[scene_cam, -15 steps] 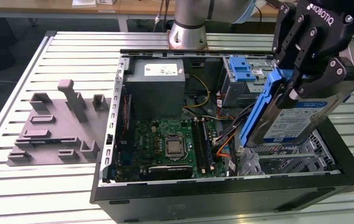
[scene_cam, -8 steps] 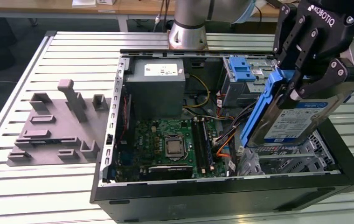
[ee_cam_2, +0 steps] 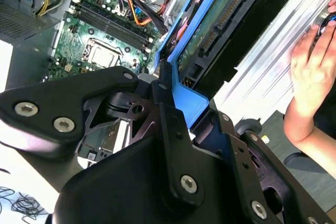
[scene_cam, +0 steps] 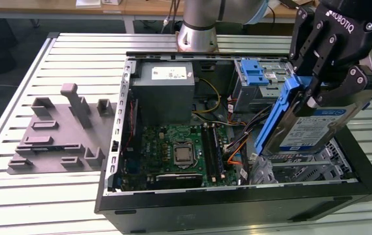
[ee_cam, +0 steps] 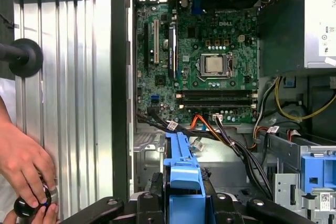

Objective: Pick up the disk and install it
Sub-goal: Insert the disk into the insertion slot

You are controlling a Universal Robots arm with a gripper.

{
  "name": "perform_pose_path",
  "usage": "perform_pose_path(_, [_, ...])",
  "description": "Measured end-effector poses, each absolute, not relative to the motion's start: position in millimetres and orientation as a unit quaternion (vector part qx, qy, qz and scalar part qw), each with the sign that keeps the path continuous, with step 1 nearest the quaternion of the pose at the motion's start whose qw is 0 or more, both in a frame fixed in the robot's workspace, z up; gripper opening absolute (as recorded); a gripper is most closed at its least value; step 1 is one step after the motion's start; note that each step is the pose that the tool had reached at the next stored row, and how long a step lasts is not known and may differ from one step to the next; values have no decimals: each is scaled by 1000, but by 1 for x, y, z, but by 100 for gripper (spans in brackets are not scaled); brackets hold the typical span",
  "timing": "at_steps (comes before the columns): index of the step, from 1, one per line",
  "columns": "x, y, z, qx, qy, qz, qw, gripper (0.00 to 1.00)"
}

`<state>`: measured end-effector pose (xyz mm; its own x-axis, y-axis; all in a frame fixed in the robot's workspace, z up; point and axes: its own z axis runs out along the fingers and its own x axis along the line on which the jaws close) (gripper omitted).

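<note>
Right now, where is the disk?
The disk is held tilted in the end effector, above the open computer case, at the exterior view's right.

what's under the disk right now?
The disk, tilted in the gripper, hangs over the case's metal bay and cables. The disk covers the bay floor directly beneath.

Disk [scene_cam: 310, 128]: flat rectangular silver hard drive with white-and-blue label, set in a blue plastic carrier frame. Held on edge, tilted, above the open computer case at the exterior view's right. Its green circuit-board underside and connector edge show in the second wrist view [ee_cam_2: 210, 27].
</note>
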<state>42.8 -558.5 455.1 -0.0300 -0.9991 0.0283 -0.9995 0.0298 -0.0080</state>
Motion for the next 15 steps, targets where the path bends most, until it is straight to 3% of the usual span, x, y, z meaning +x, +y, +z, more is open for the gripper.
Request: perform_pose_path(15, [59,-558,445,696,-718,13,7,36])
